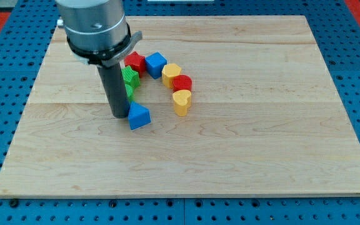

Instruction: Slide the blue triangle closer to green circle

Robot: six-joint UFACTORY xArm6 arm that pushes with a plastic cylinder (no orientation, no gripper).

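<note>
My tip (120, 115) has no jaws to open or close; it touches the blue triangle (139, 116) on its left. Green blocks (130, 79) sit just above, half hidden, circle unclear. Next: push the triangle upward.

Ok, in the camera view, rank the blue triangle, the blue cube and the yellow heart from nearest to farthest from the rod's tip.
1. blue triangle, touching my tip on its right.
2. yellow heart, further to the view's right.
3. blue cube, up toward the view's top.
</note>
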